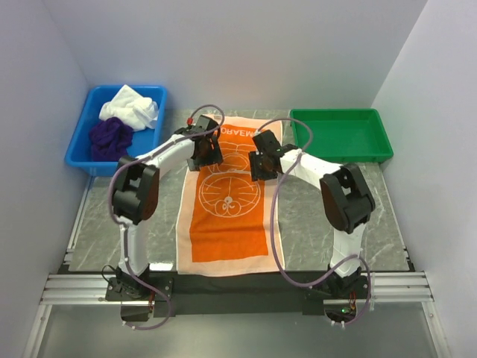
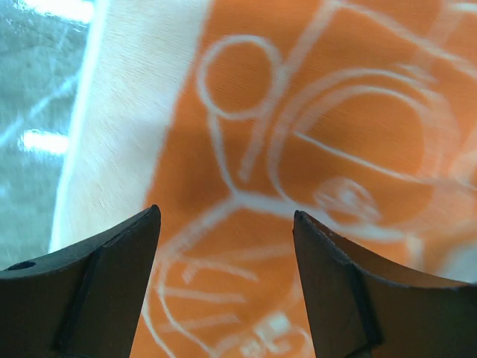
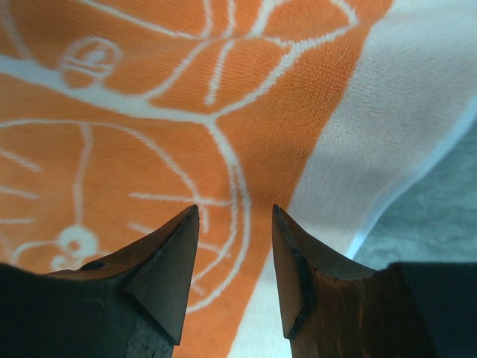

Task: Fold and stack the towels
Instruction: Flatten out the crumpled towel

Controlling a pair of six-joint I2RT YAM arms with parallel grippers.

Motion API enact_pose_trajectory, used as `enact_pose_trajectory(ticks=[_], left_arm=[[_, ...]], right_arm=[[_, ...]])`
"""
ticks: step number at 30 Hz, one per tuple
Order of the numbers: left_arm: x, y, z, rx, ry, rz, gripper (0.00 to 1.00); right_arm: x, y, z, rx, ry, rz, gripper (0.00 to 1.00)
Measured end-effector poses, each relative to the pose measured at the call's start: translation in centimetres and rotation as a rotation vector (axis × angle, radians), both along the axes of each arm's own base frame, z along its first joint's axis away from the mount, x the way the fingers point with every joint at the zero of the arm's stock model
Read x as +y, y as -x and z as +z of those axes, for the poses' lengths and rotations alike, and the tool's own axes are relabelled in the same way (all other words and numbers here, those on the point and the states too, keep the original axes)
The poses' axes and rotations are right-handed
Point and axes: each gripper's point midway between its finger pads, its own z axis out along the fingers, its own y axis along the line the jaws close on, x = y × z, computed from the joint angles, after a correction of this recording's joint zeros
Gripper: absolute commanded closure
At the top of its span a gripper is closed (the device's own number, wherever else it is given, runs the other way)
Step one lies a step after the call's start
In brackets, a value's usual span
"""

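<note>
Orange Doraemon towel lies spread flat, long side running away from the arm bases, in the middle of the grey marbled counter. It has a pale border all round, with the cartoon print and lettering toward the far end.

Left gripper is over the towel's far left part, close to the border. In the wrist view its fingers stand well apart with nothing between them, only orange print and the pale edge strip below. Whether the tips touch the cloth cannot be told.

Right gripper is over the far right part, near that border. Its fingers are apart with a narrower gap and no cloth pinched between them. The towel's edge and a strip of counter show at the right of that view.

Blue bin sits at the far left of the counter, well apart from the spread towel. It holds the white towel, crumpled, and the dark purple towel, bunched just in front of it and touching it.

Green tray sits at the far right, beside the towel's far corner.
</note>
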Motion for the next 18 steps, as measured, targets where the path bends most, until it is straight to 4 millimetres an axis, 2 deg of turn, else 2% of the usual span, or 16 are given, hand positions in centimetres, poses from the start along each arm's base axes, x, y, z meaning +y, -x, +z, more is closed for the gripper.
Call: enact_pose_trajectory(ticks=[5, 10, 13, 18], left_arm=[[2.0, 0.5, -4.7, 0.113, -0.078, 0.007, 0.25], [2.3, 1.6, -5.0, 0.108, -0.065, 0.008, 0.33], [2.9, 3.8, -5.1, 0.100, -0.035, 0.010, 0.33], [3.5, 8.4, -4.9, 0.111, 0.030, 0.007, 0.29]], right_arm=[[-0.3, 0.5, -2.7, 0.059, 0.033, 0.004, 0.49], [-0.4, 1.5, -3.5, 0.080, 0.020, 0.014, 0.49], [-0.7, 2.8, -3.5, 0.087, 0.002, 0.023, 0.49], [-1.0, 7.9, -3.5, 0.154, -0.012, 0.086, 0.48]])
